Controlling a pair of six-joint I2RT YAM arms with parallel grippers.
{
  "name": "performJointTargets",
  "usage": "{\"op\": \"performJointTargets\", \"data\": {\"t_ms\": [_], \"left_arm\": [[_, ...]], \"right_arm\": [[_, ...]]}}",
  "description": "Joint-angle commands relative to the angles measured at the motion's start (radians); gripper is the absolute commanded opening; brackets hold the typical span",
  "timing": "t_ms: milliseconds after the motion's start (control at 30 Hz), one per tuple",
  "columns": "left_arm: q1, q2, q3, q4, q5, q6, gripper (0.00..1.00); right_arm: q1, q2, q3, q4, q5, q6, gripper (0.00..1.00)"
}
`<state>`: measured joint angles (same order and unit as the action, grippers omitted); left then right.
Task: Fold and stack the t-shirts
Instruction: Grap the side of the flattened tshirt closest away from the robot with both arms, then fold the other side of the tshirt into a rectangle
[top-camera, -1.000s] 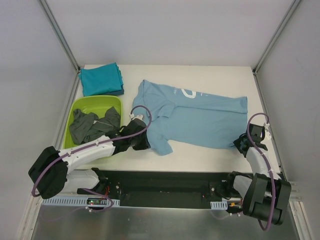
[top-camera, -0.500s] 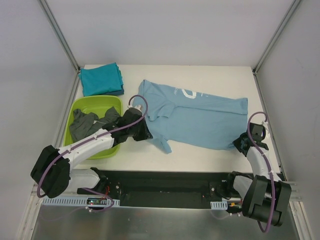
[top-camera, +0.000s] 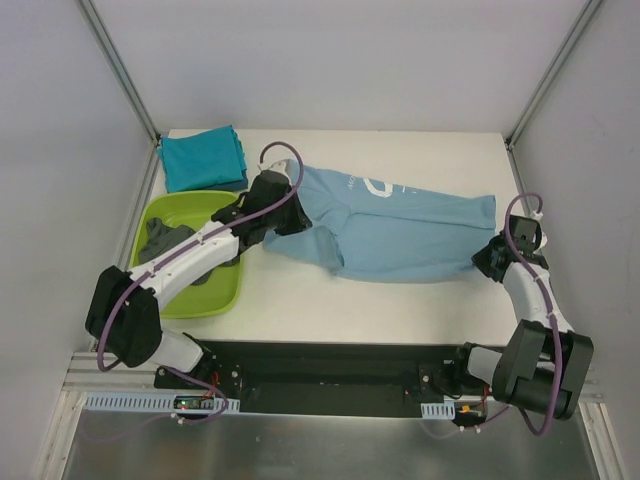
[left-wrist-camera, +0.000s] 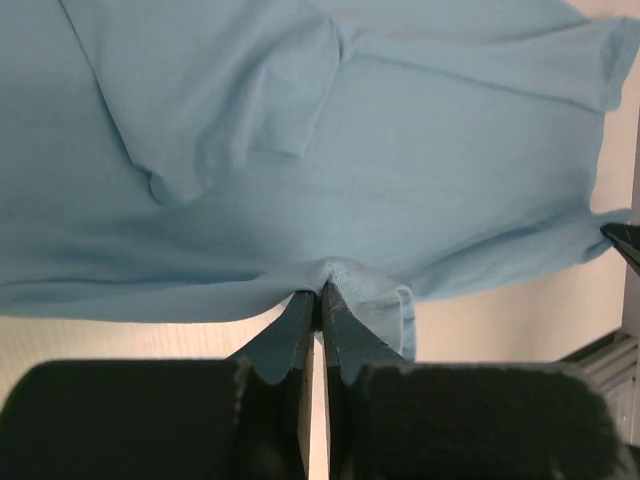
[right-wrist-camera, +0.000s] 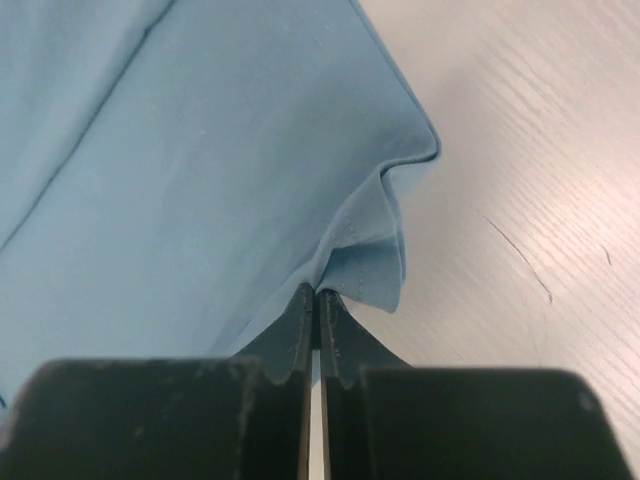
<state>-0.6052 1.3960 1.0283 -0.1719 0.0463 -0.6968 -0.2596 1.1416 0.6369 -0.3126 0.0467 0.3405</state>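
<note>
Pinched tight: the left gripper (left-wrist-camera: 320, 292) has its two dark fingers pressed together on a puckered edge of the light blue t-shirt (left-wrist-camera: 300, 150), seen at lower centre of the left wrist view, with cloth filling the frame above it and a strip of pale table showing below the hem. In the right wrist view the right gripper (right-wrist-camera: 316, 292) is likewise clamped flat on a corner of the same shirt, where the hem bunches into a small raised fold just above the fingertips; bare wood-grain table (right-wrist-camera: 520, 200) runs off to the right of the frame.

From the overhead camera, the shirt stretches across the middle of the table between the two arms, the left arm reaching in at its left end and the right arm at its right end, near the right edge of the frame. White lettering shows on the upper part of the shirt, and one sleeve hangs toward the lower centre.

At upper left lies a folded teal t-shirt (top-camera: 203, 160). Just below it sits the lime-green tub (top-camera: 225, 296), with a crumpled dark grey t-shirt (top-camera: 160, 238) inside, partly hidden by the left arm.
</note>
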Motion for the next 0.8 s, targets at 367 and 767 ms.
{"op": "performJointTargets", "data": {"t_ms": [367, 767], "left_arm": [[0.087, 0.271, 0.384, -0.054, -0.152, 0.189, 0.00], [0.096, 0.417, 0.559, -0.048, -0.198, 0.350, 0.00]], "right_arm": [[-0.006, 0.257, 0.273, -0.037, 0.028, 0.006, 0.00], [-0.004, 0.380, 0.357, -0.040, 0.071, -0.001, 0.00]]}}
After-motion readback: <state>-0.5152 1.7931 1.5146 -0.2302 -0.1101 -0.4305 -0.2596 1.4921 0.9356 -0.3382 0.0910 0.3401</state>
